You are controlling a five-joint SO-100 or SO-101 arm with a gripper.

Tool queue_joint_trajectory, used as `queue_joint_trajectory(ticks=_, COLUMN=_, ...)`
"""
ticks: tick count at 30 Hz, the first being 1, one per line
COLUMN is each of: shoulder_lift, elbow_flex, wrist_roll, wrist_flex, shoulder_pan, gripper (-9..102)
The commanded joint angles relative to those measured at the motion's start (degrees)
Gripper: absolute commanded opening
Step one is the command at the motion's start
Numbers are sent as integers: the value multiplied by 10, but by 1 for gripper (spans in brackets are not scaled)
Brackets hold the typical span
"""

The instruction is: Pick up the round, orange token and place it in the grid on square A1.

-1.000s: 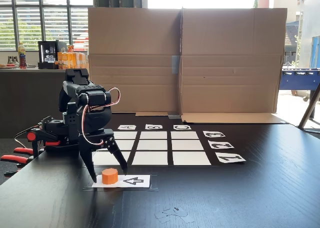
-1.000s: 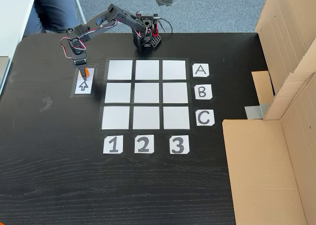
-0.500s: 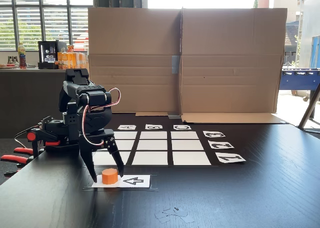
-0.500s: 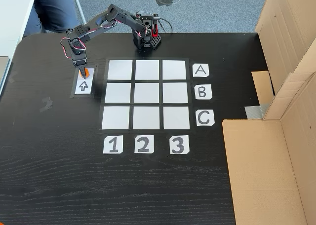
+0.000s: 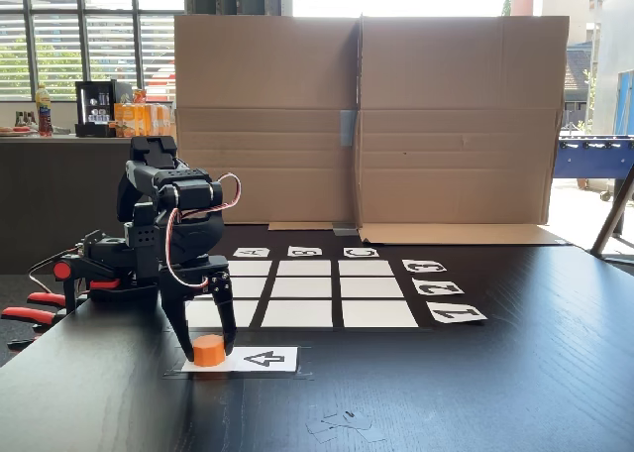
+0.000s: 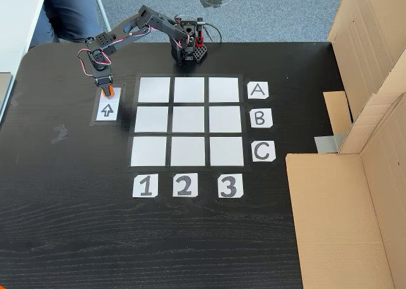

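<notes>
It looked like an office or break area: tall windows with blinds (image 5: pixel 84 36), a counter with a coffee machine (image 5: pixel 102 108) and drinks, grey carpet (image 6: pixel 254 13), and a foosball table (image 5: pixel 594 160) stood beyond the dark table (image 5: pixel 475 393).

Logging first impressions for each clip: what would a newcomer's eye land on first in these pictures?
Probably the bright orange token on the arrow card near the dark table's front edge, with the black claw closed in around it. Next, the white three-by-three grid mid-table in the fixed view from above, edged by labels A B C and 1 2 3. Tall cardboard walls stand behind.
</notes>
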Motion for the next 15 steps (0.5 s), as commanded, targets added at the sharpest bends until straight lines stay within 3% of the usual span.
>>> queue_joint_trajectory(ticks=1, shoulder_lift=56, elbow_flex=-16, wrist_roll=-4, wrist_flex=6, shoulder_pan=10, gripper=0)
queue_joint_trajectory(ticks=15, shoulder_lift=303, elbow_flex=71, wrist_roll=-4, wrist_flex=15, shoulder_pan=71, gripper=0)
